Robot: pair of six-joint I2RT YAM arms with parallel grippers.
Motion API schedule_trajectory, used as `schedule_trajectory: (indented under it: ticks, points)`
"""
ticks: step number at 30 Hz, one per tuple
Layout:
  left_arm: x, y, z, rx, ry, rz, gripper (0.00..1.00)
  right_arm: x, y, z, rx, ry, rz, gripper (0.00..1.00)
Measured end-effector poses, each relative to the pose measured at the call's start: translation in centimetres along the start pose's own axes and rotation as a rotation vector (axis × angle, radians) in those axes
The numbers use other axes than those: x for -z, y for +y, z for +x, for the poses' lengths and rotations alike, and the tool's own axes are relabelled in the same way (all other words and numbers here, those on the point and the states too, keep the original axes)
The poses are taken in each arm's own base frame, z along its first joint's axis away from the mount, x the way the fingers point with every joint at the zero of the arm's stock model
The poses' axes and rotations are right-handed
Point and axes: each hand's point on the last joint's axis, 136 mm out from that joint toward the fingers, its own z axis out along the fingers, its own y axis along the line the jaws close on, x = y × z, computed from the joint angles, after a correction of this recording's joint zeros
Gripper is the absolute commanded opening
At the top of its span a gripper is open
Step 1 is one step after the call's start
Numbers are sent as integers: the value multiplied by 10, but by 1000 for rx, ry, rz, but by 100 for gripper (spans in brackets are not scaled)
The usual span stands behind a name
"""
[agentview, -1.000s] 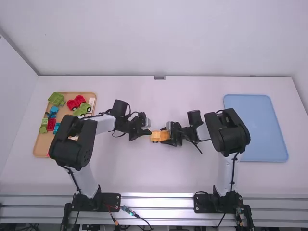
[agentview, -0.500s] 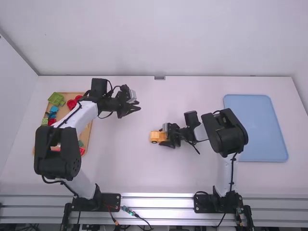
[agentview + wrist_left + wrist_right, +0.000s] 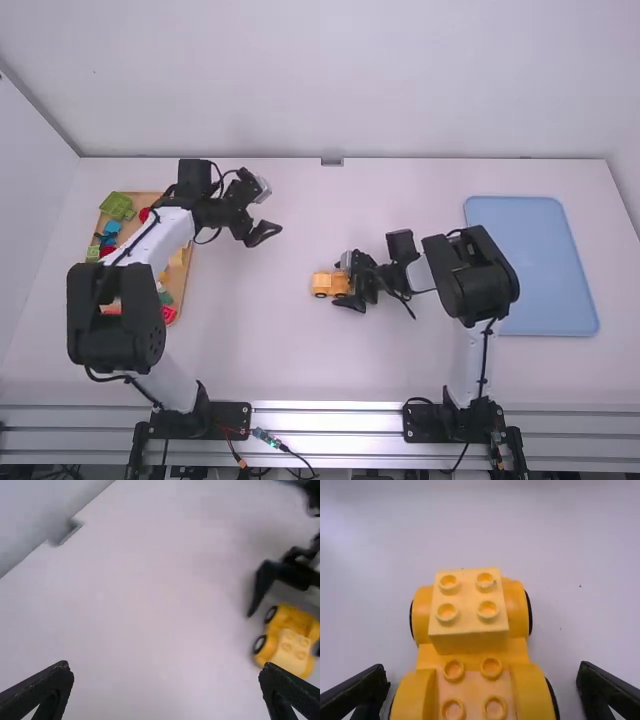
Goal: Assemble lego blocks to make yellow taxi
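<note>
Left arm (image 3: 117, 312) bent | left fingers (image 3: 42, 692) spread wide | right arm (image 3: 470, 275) bent inward | right fingers (image 3: 360, 692) spread wide

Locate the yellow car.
The yellow car stands near mid-table in the high view, left of the blue tray, its right end inside the open right claw.

Table (image 3: 260, 350): I can read no text or numbers on it.
Wall (image 3: 300, 80): no sign or brand I can read.
</note>
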Motion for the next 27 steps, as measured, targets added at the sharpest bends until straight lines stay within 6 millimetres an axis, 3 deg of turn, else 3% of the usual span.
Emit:
schedule_trajectory:
  ticks: [6,12,16,21,27]
  points:
    - [31,54,13,189,112,-225,99,21,-3,0,-95,135,66,99]
    - [82,115,50,438,231,-570,99,50,-14,-27,-97,246,201,99]
    - [100,125,71,513,291,-669,99,68,-37,-42,-161,298,348,99]
    - [102,125,83,542,328,-710,99,105,-80,-54,-293,330,597,99]
    - [113,118,106,680,387,-761,99,138,-100,-39,-378,361,742,99]
